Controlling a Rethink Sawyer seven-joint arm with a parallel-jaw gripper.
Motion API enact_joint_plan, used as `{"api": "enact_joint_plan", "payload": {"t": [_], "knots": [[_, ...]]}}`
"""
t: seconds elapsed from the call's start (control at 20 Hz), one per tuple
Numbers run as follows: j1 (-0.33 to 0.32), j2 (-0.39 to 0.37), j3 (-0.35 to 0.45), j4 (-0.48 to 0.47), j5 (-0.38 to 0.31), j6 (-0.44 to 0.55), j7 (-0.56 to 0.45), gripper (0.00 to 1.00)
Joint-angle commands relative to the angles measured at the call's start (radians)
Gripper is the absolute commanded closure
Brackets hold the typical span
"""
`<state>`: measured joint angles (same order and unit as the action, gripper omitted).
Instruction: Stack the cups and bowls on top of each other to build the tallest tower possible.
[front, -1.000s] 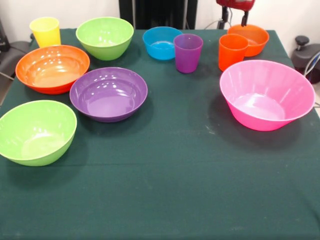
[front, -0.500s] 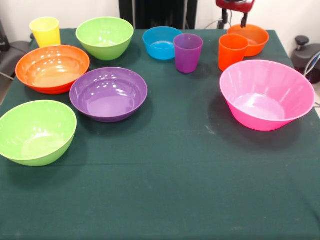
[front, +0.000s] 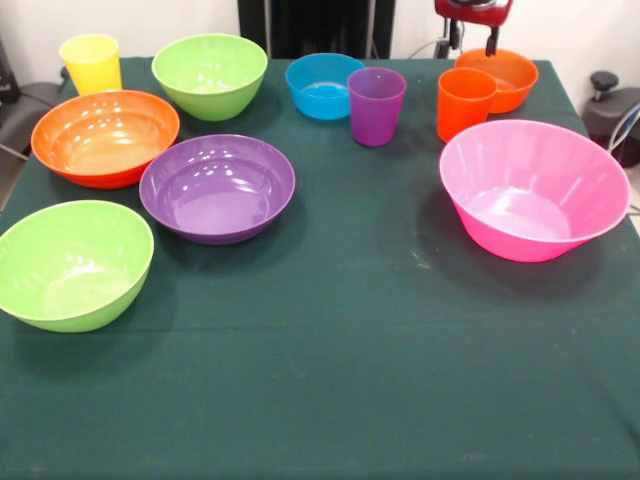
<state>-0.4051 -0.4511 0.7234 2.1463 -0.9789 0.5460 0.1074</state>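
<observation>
Your green worktop (front: 350, 380) carries every bowl and cup unstacked; the gripper (front: 473, 45) hangs above the small orange bowl (front: 505, 72), fingers (front: 491, 42) parted, holding nothing.

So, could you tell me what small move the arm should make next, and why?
Probably lower the gripper straight down toward the small orange bowl. It hangs open just above that bowl's far rim, holding nothing, and nothing is stacked yet: every cup and bowl stands alone on the table. The orange cup stands close in front, so the descent should stay on the bowl's far side.
</observation>
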Motion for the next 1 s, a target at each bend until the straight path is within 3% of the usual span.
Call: {"api": "enact_joint_plan", "payload": {"t": [0.05, 1.0], "knots": [[0.039, 0.062, -0.062, -0.119, -0.096, -0.057, 0.138, 0.0], [0.084, 0.143, -0.11, -0.201, -0.115, -0.075, 0.122, 0.0]]}}
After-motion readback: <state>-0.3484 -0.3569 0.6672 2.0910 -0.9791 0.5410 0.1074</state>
